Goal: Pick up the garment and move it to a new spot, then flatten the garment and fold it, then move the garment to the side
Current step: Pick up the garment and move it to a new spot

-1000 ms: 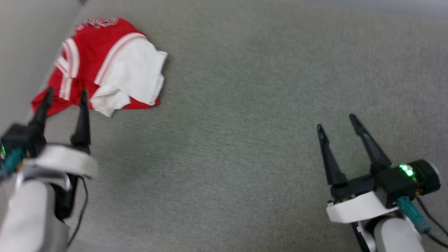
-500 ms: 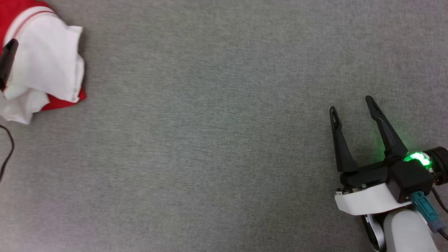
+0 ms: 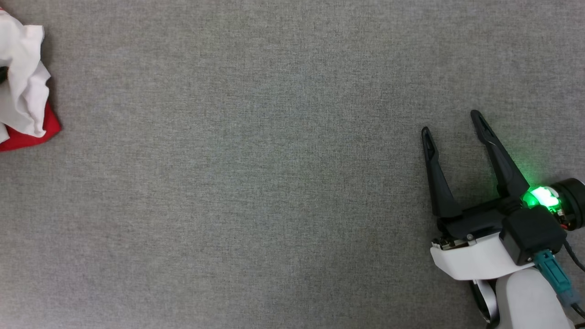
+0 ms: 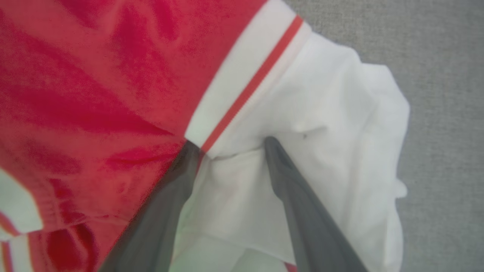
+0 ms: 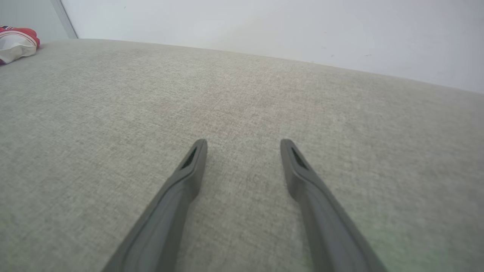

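Note:
The garment (image 3: 23,91), red with white sleeves, lies crumpled at the left edge of the head view on the grey cloth surface (image 3: 274,183). In the left wrist view the garment (image 4: 94,75) is seen up close. My left gripper (image 4: 231,143) presses its tips into it at the seam where a white sleeve meets the red-and-white trim. Its jaws stand apart with a bunch of white fabric between them. My right gripper (image 3: 451,122) hovers open and empty at the lower right, far from the garment (image 5: 17,43).
A pale wall (image 5: 264,30) rises behind the grey surface's far edge in the right wrist view. A wide stretch of the grey surface lies between the garment and my right gripper (image 5: 244,142).
The head camera has swung right, so the garment now sits at the picture's left edge. My left gripper went from the garment's near edge onto its sleeve. The right gripper stayed open.

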You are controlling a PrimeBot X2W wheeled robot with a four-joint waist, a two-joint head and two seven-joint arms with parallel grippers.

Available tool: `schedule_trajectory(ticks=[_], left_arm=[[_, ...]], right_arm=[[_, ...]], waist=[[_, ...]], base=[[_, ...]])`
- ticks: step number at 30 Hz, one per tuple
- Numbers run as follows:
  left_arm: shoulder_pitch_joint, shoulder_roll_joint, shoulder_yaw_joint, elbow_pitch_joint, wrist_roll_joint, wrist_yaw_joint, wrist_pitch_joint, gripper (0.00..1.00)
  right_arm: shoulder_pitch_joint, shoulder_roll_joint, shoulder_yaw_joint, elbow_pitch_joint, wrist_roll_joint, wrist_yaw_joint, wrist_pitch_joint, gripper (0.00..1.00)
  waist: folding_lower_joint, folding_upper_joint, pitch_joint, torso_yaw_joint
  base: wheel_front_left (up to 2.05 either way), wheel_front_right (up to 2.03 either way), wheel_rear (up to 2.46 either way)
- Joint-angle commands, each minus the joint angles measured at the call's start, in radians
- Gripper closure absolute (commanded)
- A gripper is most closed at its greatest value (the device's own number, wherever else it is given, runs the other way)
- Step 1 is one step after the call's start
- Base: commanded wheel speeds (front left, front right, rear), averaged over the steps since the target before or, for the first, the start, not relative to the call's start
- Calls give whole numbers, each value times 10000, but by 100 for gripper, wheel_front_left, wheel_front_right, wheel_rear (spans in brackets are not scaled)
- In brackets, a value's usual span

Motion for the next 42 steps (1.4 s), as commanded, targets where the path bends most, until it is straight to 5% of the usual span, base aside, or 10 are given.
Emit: schedule_trajectory(ticks=[1,12,23,32,42], left_arm=[[257,-438,-480,113,-171,8,124,100],[99,170,-775,-135,-410,2,-2196,100],[-284,666,-1757,-1636,685,3,-4615,100],[-366,-551,-2237,-2531,1952,623,-5957,100],[162,-2894,-3466,-3064,3212,1831,-6753,100]], right_arm=[[-38,-47,-17,495,-8,-6,102,0],[-121,-44,-142,1051,551,-6,-56,0],[203,-31,-253,1807,1633,-6,-111,0],[612,-30,-171,1923,2194,-6,-115,0],[794,-27,-200,1831,2185,-6,-114,0]], waist=[[2,0,0,4],[2,0,-1431,-153],[2,0,-3932,-642],[2,0,-5088,-1399],[2,0,-5188,-2377]], base=[[0,0,0],[0,0,0],[0,0,0],[0,0,0],[0,0,0]])
